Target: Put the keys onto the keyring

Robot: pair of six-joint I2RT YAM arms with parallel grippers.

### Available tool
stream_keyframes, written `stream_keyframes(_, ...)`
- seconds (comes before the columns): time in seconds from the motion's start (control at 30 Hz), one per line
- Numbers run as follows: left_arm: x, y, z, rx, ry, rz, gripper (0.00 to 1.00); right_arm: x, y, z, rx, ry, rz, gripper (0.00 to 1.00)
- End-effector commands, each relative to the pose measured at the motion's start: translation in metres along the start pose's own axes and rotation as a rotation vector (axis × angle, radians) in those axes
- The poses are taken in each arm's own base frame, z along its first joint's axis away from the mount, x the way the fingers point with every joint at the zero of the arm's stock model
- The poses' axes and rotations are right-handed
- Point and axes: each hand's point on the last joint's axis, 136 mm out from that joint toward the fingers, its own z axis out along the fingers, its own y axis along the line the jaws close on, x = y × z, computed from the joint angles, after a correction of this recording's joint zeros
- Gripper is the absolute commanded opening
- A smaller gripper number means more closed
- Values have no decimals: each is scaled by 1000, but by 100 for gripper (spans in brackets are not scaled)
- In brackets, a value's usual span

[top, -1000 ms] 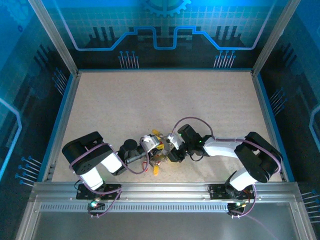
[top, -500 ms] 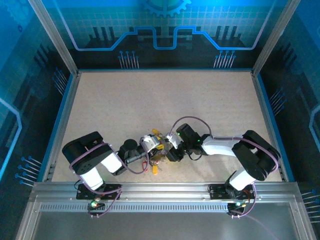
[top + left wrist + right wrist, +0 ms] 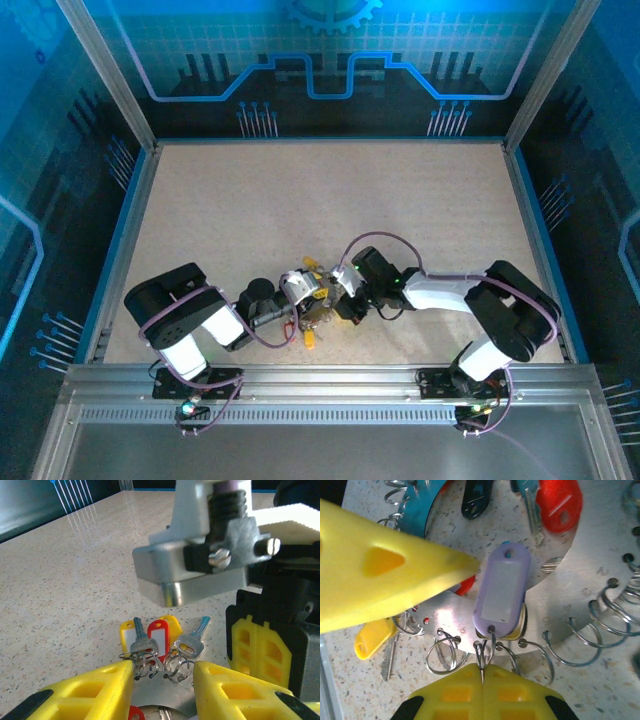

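The keyring [image 3: 600,570] is a flat grey metal ring lying on the table, with small wire rings through holes along its rim. My left gripper [image 3: 164,667] is part open over its plate [image 3: 165,692], the yellow fingers apart. Yellow-tagged [image 3: 127,635] and red-tagged [image 3: 161,635] keys fan out just beyond. My right gripper [image 3: 482,672] is shut, pinching the thin wire ring of the pale purple-tagged key [image 3: 500,592] at the keyring's rim. From above, both grippers meet over the keyring [image 3: 318,312] near the table's front centre.
A red-tagged key [image 3: 560,502] and a dark key [image 3: 475,500] lie inside the ring's opening. A yellow-tagged key [image 3: 372,637] hangs off the rim. The left finger [image 3: 385,565] crowds the right wrist view. Beige table [image 3: 330,200] stretches behind; a metal rail [image 3: 330,385] runs in front.
My right gripper's fingers have closed fully onto the purple key's wire ring. Both arms stay almost where they were.
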Motion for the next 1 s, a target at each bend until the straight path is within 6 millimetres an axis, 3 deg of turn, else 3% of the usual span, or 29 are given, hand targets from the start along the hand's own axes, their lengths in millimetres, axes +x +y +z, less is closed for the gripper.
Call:
stream_keyframes(0.0, -6, 5, -2, -20, -29, 26, 38, 4, -2, -10, 54, -5, -31, 0)
stream_keyframes(0.23, -15, -1, -3, 19, -59, 81, 38, -11, -2, -38, 142, -60, -168, 0)
stream_keyframes(0.43, -43, 0, -10, 14, -144, 172, 39, -37, 13, -71, 195, -131, -341, 0)
stream_keyframes(0.6, -64, 1, -21, 5, -194, 236, 39, -53, 9, -96, 310, -54, -420, 0)
stream_keyframes(0.77, -86, -4, -33, 34, -211, 298, 40, -75, 26, -120, 309, -125, -530, 0)
stream_keyframes(0.87, -95, -15, -39, 115, -162, 358, 40, -74, 36, -126, 279, -123, -628, 0)
stream_keyframes(0.97, -92, -29, -48, 236, -39, 429, 40, -84, 42, -135, 286, -129, -704, 0)
